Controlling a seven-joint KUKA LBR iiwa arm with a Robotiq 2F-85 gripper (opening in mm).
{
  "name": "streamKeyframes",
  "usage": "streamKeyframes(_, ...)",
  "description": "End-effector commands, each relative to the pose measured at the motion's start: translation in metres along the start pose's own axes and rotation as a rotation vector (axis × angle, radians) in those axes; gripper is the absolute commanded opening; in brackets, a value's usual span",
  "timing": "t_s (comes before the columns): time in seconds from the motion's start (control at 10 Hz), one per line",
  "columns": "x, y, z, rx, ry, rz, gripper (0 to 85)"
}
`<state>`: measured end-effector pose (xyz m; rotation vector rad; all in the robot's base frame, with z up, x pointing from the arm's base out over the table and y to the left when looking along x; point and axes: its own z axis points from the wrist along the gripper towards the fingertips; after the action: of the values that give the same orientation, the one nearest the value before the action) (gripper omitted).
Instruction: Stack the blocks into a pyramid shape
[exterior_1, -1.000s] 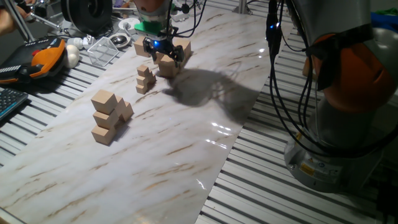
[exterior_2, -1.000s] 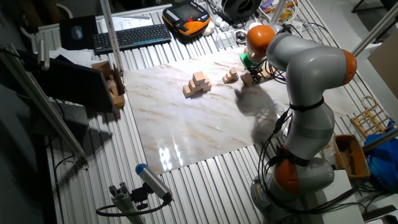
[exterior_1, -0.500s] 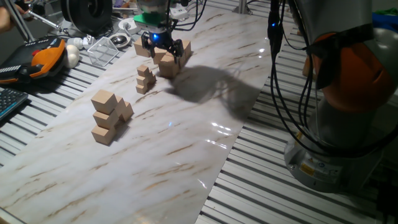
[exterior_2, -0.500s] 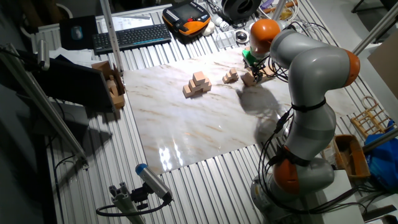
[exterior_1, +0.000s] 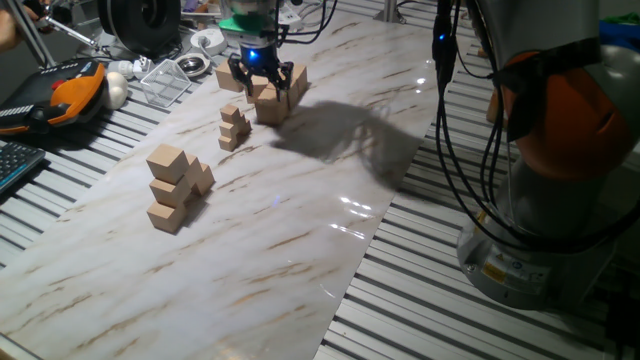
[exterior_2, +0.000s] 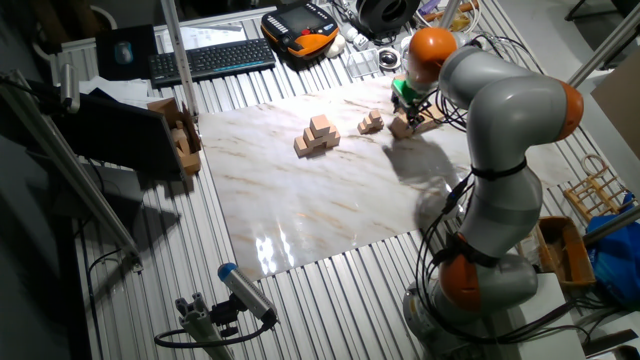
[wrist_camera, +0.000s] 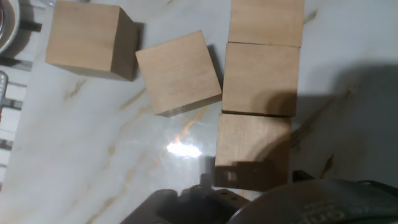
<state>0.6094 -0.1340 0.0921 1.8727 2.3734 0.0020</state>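
Note:
Several loose tan blocks (exterior_1: 268, 103) lie at the far end of the marble board (exterior_1: 300, 220). The hand view looks down on them: three in a column (wrist_camera: 261, 78), one turned askew (wrist_camera: 178, 71) and one apart at the upper left (wrist_camera: 87, 40). My gripper (exterior_1: 263, 80) hovers just above this group, fingers spread, open and holding nothing. The other fixed view puts it (exterior_2: 408, 108) over the same blocks (exterior_2: 402, 126). Nearer the left side stands the pyramid shape (exterior_1: 175, 185), a stepped pile of tan cubes with one on top, also seen as a pile (exterior_2: 318, 135).
A small stack of much smaller tan cubes (exterior_1: 233, 125) stands between the pile and the loose blocks. A clear plastic box (exterior_1: 170, 80), an orange pendant (exterior_1: 70, 95) and a keyboard (exterior_2: 210, 60) sit off the board. The arm's base (exterior_1: 560, 180) is to the right.
The gripper has risen slightly over the loose blocks. The blocks and the pile have not moved.

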Motion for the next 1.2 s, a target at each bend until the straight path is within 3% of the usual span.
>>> streamKeyframes(0.0,0.0,0.0,0.0,0.001,0.001,0.001,0.0)
streamKeyframes(0.4,0.004,0.0,-0.004,-0.009,0.024,0.015,0.0)
streamKeyframes(0.6,0.008,0.0,-0.006,-0.022,0.049,0.058,0.0)
streamKeyframes(1.1,0.01,0.002,0.006,-0.045,0.051,0.085,0.0)
